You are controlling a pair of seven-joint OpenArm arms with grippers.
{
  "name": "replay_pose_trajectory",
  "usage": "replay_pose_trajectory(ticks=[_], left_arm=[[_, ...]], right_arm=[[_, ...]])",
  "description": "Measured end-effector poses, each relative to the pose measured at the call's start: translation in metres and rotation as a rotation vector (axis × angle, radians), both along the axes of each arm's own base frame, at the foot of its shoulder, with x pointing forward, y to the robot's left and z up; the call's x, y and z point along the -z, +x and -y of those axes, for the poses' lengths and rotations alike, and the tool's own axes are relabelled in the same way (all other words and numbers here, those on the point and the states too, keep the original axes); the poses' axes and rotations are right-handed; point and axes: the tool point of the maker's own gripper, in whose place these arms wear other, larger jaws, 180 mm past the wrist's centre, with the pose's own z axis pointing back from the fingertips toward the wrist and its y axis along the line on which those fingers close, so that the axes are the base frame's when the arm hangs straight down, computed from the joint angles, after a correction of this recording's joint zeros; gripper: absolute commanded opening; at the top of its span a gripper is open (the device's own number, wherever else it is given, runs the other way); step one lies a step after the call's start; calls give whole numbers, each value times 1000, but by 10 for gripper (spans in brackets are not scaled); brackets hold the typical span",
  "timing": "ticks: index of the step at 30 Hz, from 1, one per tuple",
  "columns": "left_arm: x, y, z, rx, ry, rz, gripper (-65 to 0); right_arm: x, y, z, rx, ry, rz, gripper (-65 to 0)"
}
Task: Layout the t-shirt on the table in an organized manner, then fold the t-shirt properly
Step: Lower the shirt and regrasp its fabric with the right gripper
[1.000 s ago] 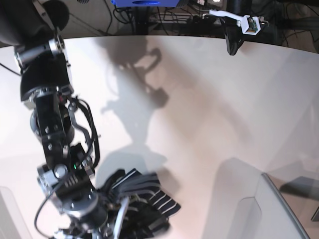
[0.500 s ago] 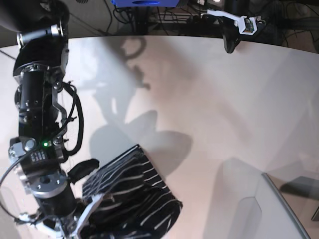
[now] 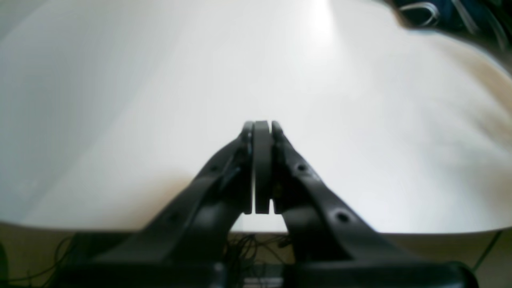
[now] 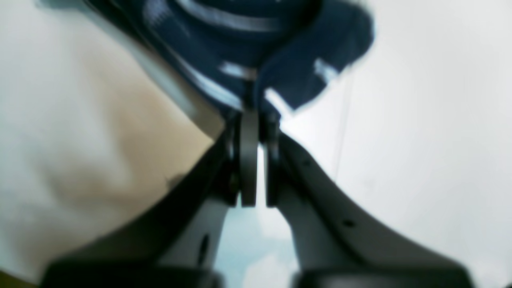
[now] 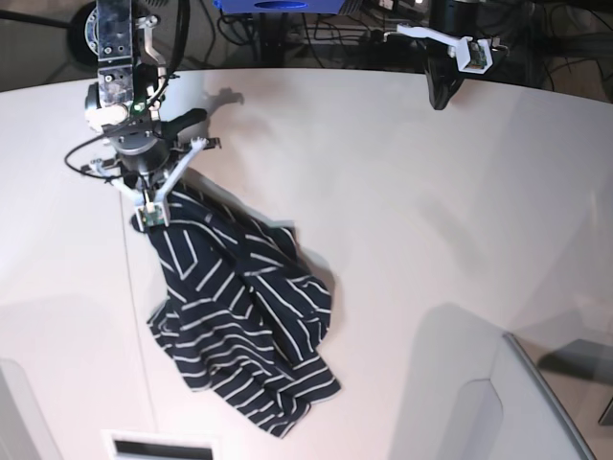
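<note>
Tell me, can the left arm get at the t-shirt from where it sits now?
Probably not without a long move. The left gripper hangs shut at the table's far edge, while the t-shirt lies across the table, pinched by the right gripper. Nothing stands between them.

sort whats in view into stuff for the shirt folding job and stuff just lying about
For the job:
- t-shirt, crumpled, one edge pinched in the right gripper
- table under it
- left gripper, shut and empty, near the table's far edge

Just lying about:
- cables behind the table
- blue thing at the top edge
- clear panel at the near corner
</note>
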Motion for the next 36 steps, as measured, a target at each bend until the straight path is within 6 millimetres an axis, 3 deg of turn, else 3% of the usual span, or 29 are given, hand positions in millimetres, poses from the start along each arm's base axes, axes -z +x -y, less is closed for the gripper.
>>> replay_pose_trajectory(ticks=[2, 5, 6, 7, 10, 12, 15, 17, 23, 28, 32, 36], left_arm=[[4, -2, -1, -3, 4, -10, -650], [8, -3, -3, -6, 6, -22, -650], [8, -2, -3, -6, 6, -20, -650], [8, -2, -3, -6, 6, -19, -650], [9, -3, -3, -6, 7, -25, -650], [13, -6, -4, -8, 9, -37, -650], [17, -10, -5, -6, 13, -53, -650], [18, -10, -7, -11, 14, -54, -650], [19, -13, -6, -12, 11, -60, -650], [18, -12, -9, -15, 18, -55, -650], [24, -17, -9, -16, 15, -73, -650], [32, -24, -9, -17, 16, -104, -650]], right_arm=[[14, -7, 13, 40, -8, -40, -374], [16, -10, 38, 116, -26, -47, -87], [13, -9, 46, 141, -32, -41, -33], [5, -6, 54, 171, -33, -16, -20], [-42, 21, 59, 157, -59, 163, -20], [-67, 40, 29, 17, -45, 253, -20], [-72, 58, -25, -216, -19, 257, -20], [-64, 70, -37, -287, -49, 234, -38], [-23, 91, -62, -411, -75, 118, -210], [-14, 120, -49, -385, -109, 95, -218], [4, 122, -40, -375, -124, 34, -218], [7, 133, -39, -376, -124, 18, -225]])
